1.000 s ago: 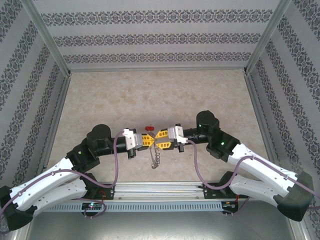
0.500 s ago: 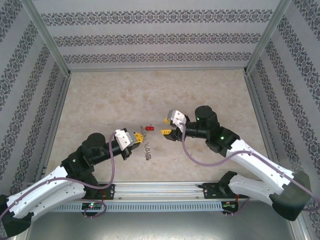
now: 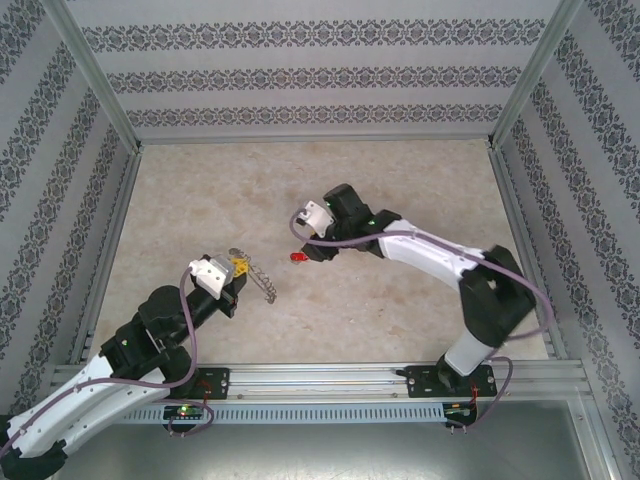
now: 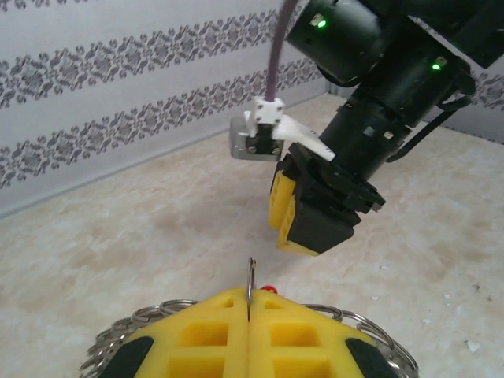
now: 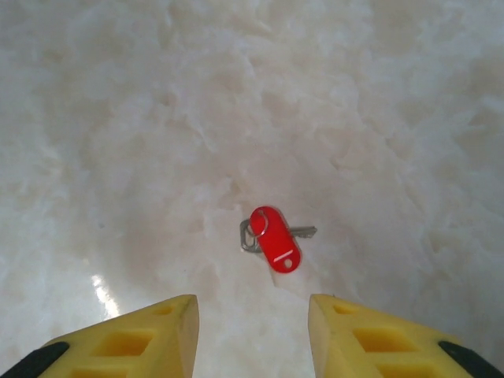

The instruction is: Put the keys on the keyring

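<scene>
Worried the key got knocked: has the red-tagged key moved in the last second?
No. The red-tagged key keeps its spot, judged against the table's back edge.

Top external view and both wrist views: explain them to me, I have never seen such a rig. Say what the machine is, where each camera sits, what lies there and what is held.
The machine is two robot arms bolted at the near edge of a table. The top view looks down from above and behind: left arm on the left, right arm on the right. Each wrist view comes from a camera on one arm, looking past its own yellow two-finger tool. The left tool is shut on the keyring, a grey ring fringed with wire loops. On the table lies a small key with a red tag. The right tool hangs open above it, holding nothing.
</scene>
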`<state>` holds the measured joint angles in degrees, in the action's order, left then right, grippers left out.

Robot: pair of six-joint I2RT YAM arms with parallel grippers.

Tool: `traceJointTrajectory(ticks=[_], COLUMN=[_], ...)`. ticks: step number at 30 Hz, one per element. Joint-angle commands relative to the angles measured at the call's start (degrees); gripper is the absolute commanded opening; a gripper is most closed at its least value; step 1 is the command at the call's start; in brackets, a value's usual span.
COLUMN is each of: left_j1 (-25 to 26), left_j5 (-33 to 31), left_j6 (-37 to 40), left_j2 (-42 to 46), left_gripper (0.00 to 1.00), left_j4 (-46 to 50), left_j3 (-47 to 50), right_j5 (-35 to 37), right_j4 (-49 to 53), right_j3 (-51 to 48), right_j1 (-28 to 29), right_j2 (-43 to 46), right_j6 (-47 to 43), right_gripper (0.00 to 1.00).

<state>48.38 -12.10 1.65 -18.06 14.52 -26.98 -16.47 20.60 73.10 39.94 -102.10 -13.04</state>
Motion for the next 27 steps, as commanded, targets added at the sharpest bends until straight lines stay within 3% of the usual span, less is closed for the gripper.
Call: traceJointTrajectory(ticks=[1, 6, 13, 27], left_j1=[0.6, 0.6, 0.6, 0.6], left_j5=[-3.9, -5.4, -5.5, -5.6], left_j6=[-2.2, -2.6, -1.9, -1.7], left_j2=[1.8, 4.1, 4.5, 5.4], left_gripper=[0.0, 0.0, 0.0, 0.0], left_j4=[1.6, 1.5, 0.9, 1.3], left_j3=[0.5, 2.1, 2.6, 2.4], right_j5=[1.5, 3.0, 5.8, 7.4], right_j4=[6.4, 9.9, 14.4, 16.1], right_j3=[5.5, 12.0, 18.3, 20.8], right_j1=[1.6, 3.2, 4.3, 4.7], right_j2=[-5.2, -11.9, -18.5, -23.3], right_j6=[-0.8, -0.8, -0.6, -0.5], right_gripper=[0.35, 0.34, 0.23, 0.18])
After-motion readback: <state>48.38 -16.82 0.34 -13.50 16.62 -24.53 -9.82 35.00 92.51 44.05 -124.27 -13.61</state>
